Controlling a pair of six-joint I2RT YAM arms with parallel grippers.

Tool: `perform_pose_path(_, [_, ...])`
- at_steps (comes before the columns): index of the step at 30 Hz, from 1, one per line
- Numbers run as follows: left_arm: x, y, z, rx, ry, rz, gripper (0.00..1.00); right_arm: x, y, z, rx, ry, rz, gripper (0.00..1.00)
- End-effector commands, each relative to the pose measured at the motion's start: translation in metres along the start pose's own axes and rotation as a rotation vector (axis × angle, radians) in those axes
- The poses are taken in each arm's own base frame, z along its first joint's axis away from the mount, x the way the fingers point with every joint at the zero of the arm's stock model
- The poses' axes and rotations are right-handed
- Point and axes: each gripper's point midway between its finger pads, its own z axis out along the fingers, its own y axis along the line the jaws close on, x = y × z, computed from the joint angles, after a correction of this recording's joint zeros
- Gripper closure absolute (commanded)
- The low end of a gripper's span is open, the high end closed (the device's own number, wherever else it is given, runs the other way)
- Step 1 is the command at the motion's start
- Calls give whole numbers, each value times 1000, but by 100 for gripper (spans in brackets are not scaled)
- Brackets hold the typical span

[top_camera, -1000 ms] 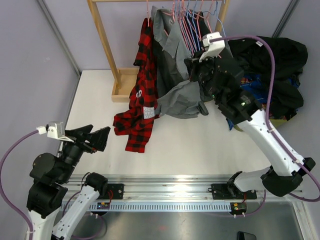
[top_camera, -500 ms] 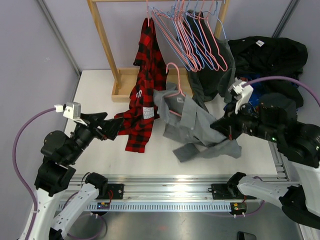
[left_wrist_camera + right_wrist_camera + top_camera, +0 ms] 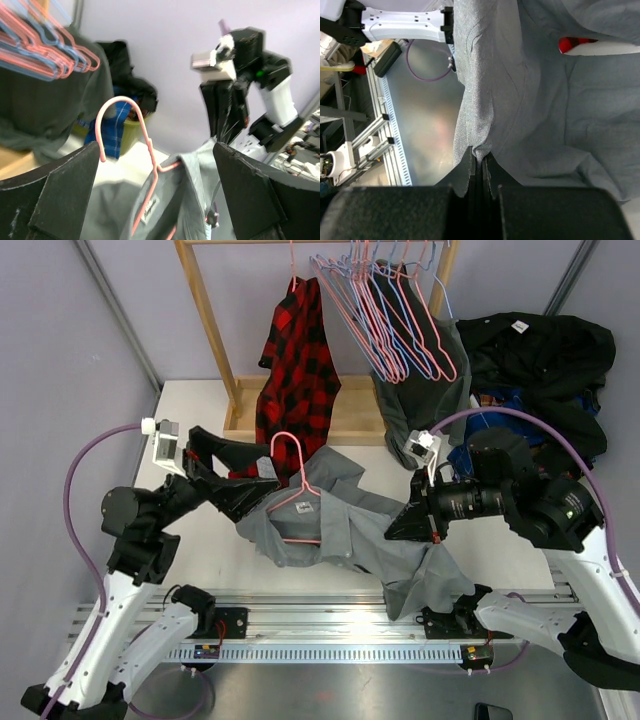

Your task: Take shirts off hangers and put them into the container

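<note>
The grey shirt (image 3: 350,530) is held up crumpled in the air, with a pink hanger (image 3: 300,502) in its collar. The right end effector (image 3: 479,156) pinches its cloth; the left end effector (image 3: 268,468) is spread wide.

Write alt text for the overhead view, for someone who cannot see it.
A grey shirt with a pink hanger inside is held up above the table. The right gripper pinches its fabric; the open left gripper is beside its collar.
</note>
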Motion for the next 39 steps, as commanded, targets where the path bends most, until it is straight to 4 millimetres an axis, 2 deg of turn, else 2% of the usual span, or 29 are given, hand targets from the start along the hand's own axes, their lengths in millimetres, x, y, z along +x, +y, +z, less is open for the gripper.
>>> perform_pose_path(1, [-4, -55, -5, 303, 29, 23, 1, -34, 31, -5, -144, -123, -111, 100])
perform_pose_path(3, [2, -56, -6, 335, 46, 28, 1, -37, 33, -5, -155, -124, -114, 100])
perform_pose_path(8, [14, -43, -3, 315, 73, 16, 1, -41, 41, -6, -202, -132, -131, 100])
perform_pose_path(15, [23, -47, -3, 374, 141, -48, 1, -43, 41, -8, -190, -137, -156, 100])
perform_pose_path(20, [44, -21, -3, 242, 192, -88, 2, -45, 42, -12, -180, -149, -170, 100])
perform_pose_path(27, [46, -4, -8, 81, 194, -76, 2, -42, 40, -18, -143, -157, -177, 100])
perform_pose_path(31, [56, 8, -11, 22, 215, -104, 2, -41, 40, -19, -140, -158, -176, 100])
perform_pose_path(35, [51, 3, -14, 32, 185, -76, 2, -40, 38, -19, -130, -157, -170, 100])
perform_pose_path(39, [31, -11, -11, 83, 97, -39, 1, -39, 36, -12, -147, -147, -156, 100])
